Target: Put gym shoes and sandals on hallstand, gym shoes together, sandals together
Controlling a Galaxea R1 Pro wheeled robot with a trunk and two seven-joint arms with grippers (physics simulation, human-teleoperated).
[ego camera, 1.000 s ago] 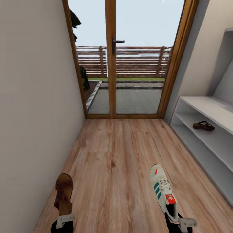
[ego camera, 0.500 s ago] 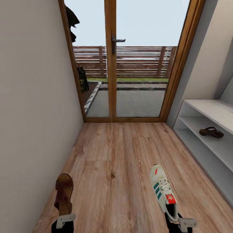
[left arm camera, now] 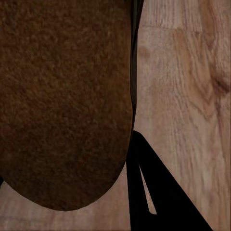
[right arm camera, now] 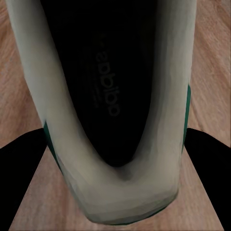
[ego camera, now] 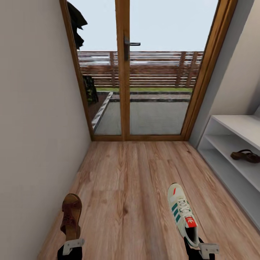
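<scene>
Both arms loaded, base in transit down the corridor. Left gripper [ego camera: 70, 246] closed on the heel end of a flat brown leather sandal [ego camera: 70, 215], toe pointing ahead of the fingers; right gripper [ego camera: 203, 249] closed on the heel of a white lace-up sneaker with green side stripes and a red-orange tongue tab [ego camera: 182, 213], likewise toe-forward. In the left wrist view, brown sole [left arm camera: 62, 101] pressed against one dark finger [left arm camera: 149, 192]; in the right wrist view, sneaker heel cup [right arm camera: 118, 159] seated between both dark fingers.

Compared with a second earlier: whole scene shifted — glass door with a wooden frame [ego camera: 124, 72] larger and closer, pale grey shoe rack [ego camera: 231, 124] slid toward the right edge. Camera motion, not object motion; both shoes at the same place relative to the grippers. Taken as a straight advance along the corridor.

Second brown sandal [ego camera: 246, 155] already on the rack's middle shelf, ahead and well right of the right gripper. Other sneaker not seen.

Room for moving: bare light wood-plank floor [ego camera: 137, 173] open ahead of both grippers as far as the door threshold. Plain wall [ego camera: 36, 126] close beside the left gripper — little outward swing likely there. Rack front edge near, to the right of the right gripper; a right turn probably needed for placing.
</scene>
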